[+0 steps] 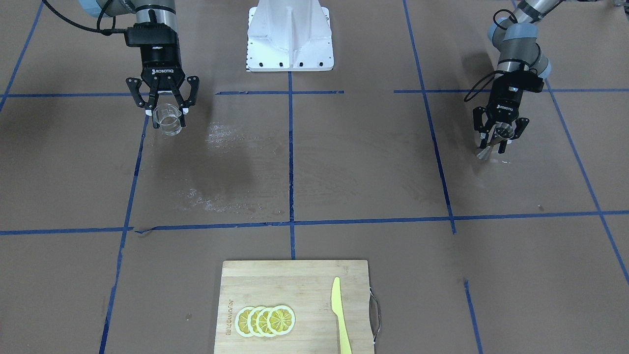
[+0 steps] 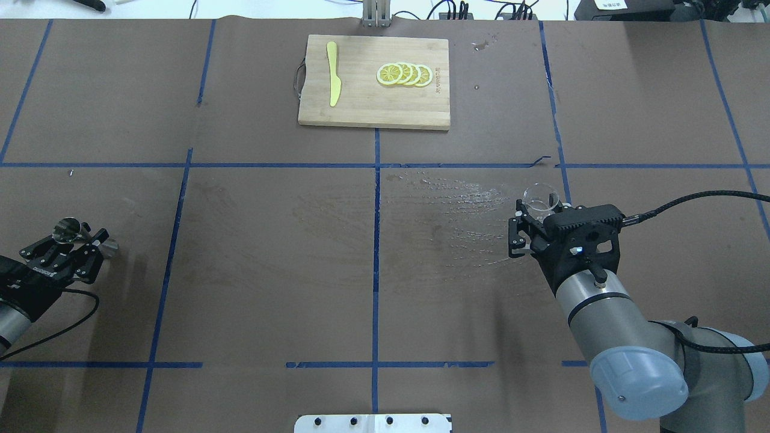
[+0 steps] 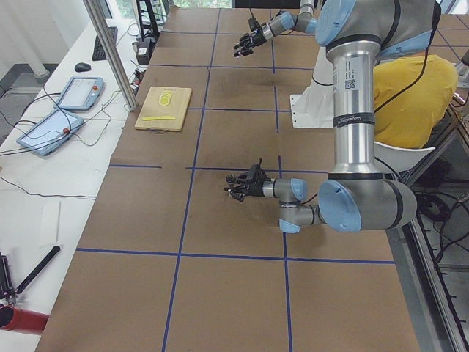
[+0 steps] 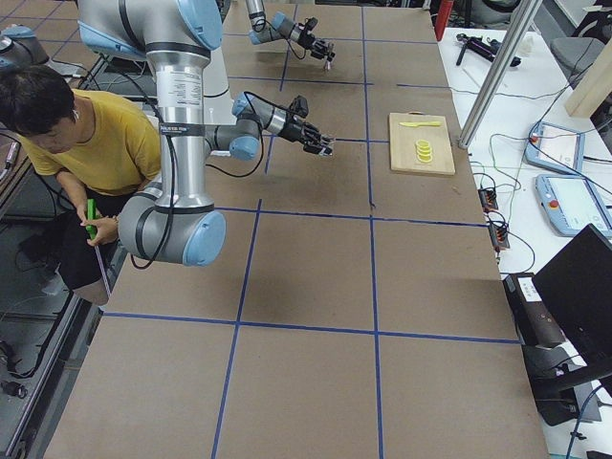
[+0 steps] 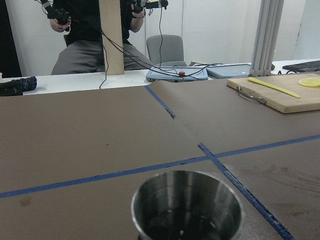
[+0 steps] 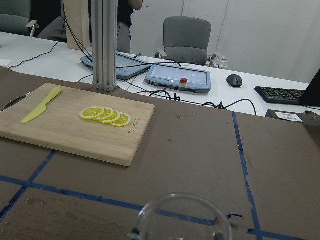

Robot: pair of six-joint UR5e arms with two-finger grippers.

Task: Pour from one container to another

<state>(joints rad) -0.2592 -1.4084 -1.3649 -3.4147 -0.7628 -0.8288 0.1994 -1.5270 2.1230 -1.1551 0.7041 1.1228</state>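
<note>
The right gripper, marked ROBOTIQ, pinches the glass beaker between its fingers. The left gripper, lettered alike, is opening around the steel jigger.

Read the overhead view as a clock face, with the robot's white metal base plate at 6. The pale rectangular wooden cutting board lies at 12, by the far edge of the brown paper-covered table. On the board, the yellow plastic knife lies toward 9 and the row of overlapping yellow lemon slices toward 3, apart from each other. The small clear glass beaker is at about 3, gripped between the fingers of the right gripper. The small grey steel hourglass-shaped jigger is at 9, near the picture's left edge, between the left gripper's opening fingers. Beaker and jigger are well apart.
</note>
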